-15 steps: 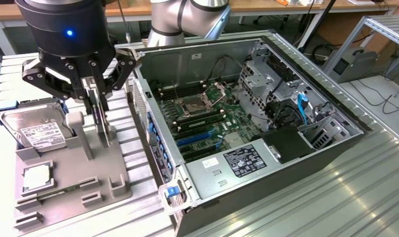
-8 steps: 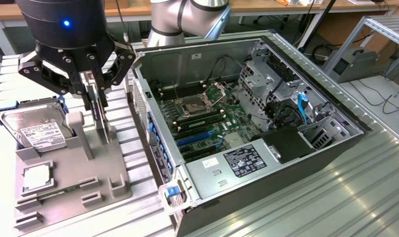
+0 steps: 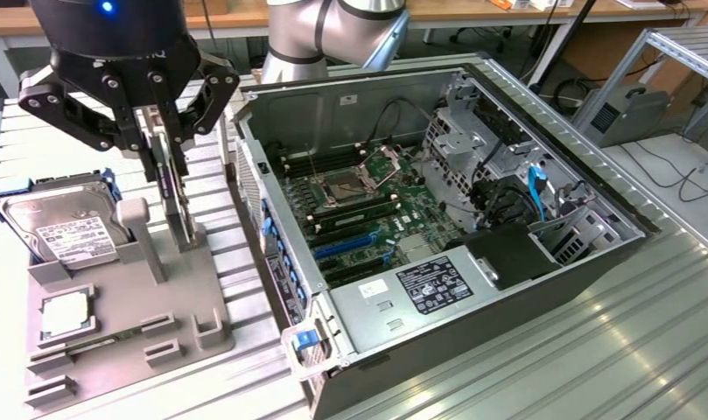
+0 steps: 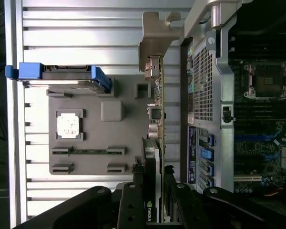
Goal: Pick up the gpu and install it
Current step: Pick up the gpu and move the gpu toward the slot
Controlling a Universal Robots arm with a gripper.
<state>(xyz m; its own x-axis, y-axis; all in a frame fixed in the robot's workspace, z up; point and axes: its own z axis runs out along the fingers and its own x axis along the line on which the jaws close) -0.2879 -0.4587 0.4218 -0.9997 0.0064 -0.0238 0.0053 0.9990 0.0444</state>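
Note:
The gpu (image 3: 174, 197) is a thin black card standing on edge over the grey holder tray (image 3: 120, 297), at the exterior view's left. My gripper (image 3: 164, 144) hangs above it, fingers shut on the card's upper part. In the wrist view the gpu (image 4: 156, 119) shows edge-on, its metal bracket (image 4: 155, 38) at the far end, and my gripper (image 4: 155, 179) clamps it from both sides. The card's lower edge sits level with the tray's upright posts; I cannot tell whether it still rests in its slot.
The open computer case (image 3: 330, 105) lies to the exterior view's right of the tray, with the motherboard (image 3: 366, 210) and blue slots (image 3: 344, 249) exposed. On the tray stand a hard drive (image 3: 62, 229), a square silver chip (image 3: 67, 313) and a memory stick (image 4: 88, 151).

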